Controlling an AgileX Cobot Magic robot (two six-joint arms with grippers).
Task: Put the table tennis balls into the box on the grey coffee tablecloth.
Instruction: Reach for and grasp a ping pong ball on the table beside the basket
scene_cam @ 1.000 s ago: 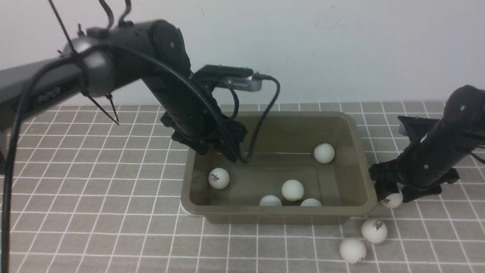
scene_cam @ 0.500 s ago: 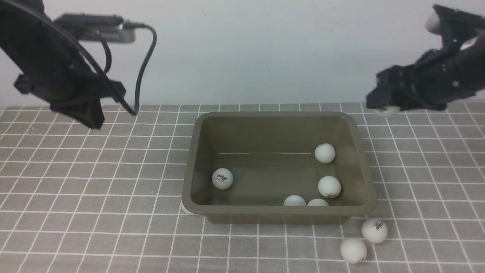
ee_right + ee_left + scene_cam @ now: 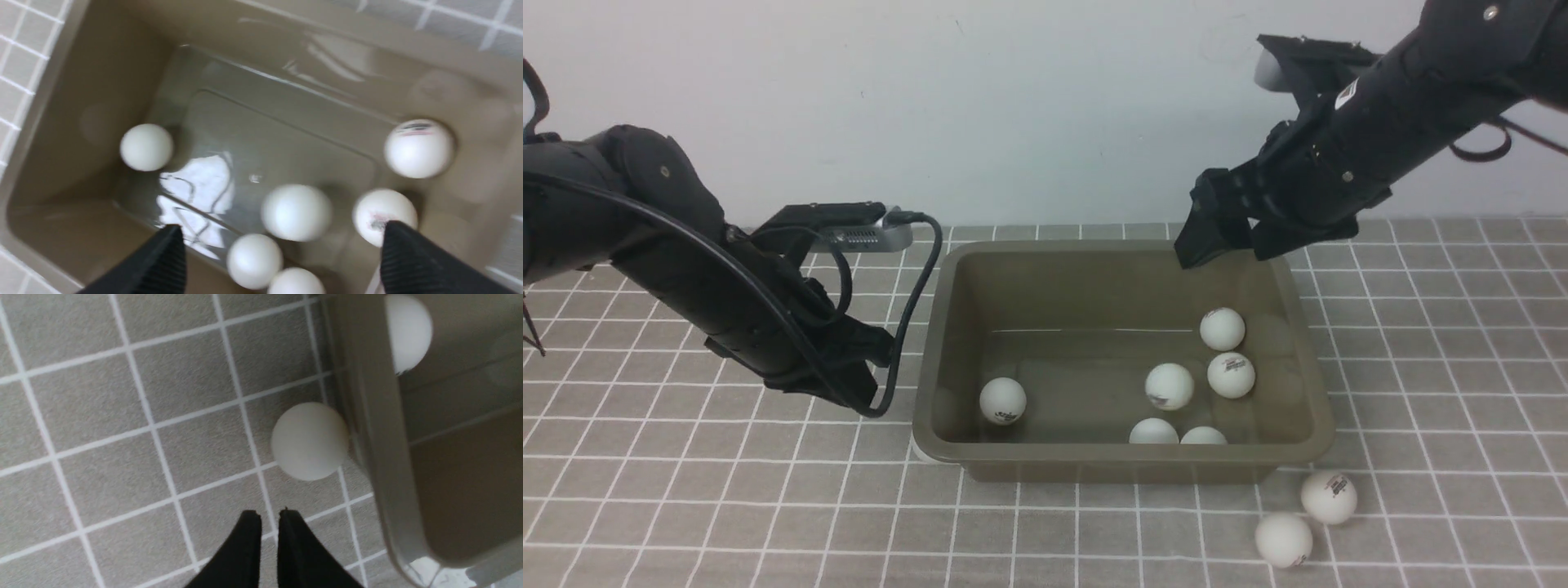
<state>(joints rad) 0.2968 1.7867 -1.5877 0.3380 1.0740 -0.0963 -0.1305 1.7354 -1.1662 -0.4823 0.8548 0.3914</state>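
The olive-brown box (image 3: 943,327) stands mid-table on the grey coffee tablecloth (image 3: 686,490). Several table tennis balls lie inside it, among them one at the left (image 3: 1002,400) and a blurred one (image 3: 296,212). Two more balls (image 3: 1328,496) (image 3: 1283,539) rest on the cloth off the box's near right corner. Another ball (image 3: 309,441) touches the box's outer left wall (image 3: 367,416). My left gripper (image 3: 267,514) is low over the cloth just short of that ball, its fingers nearly together with nothing between. My right gripper (image 3: 1241,245) (image 3: 281,226) hangs open and empty over the box's far right part.
A pale wall closes the scene behind the table. A black cable loops from the left wrist camera (image 3: 849,233) down beside the box's left wall. The left arm (image 3: 645,237) lies low across the left half of the cloth.
The right gripper swung in over the box and opened; the ball it carried now rolls inside. The left arm came down beside the box's left wall. Balls in the box shifted.
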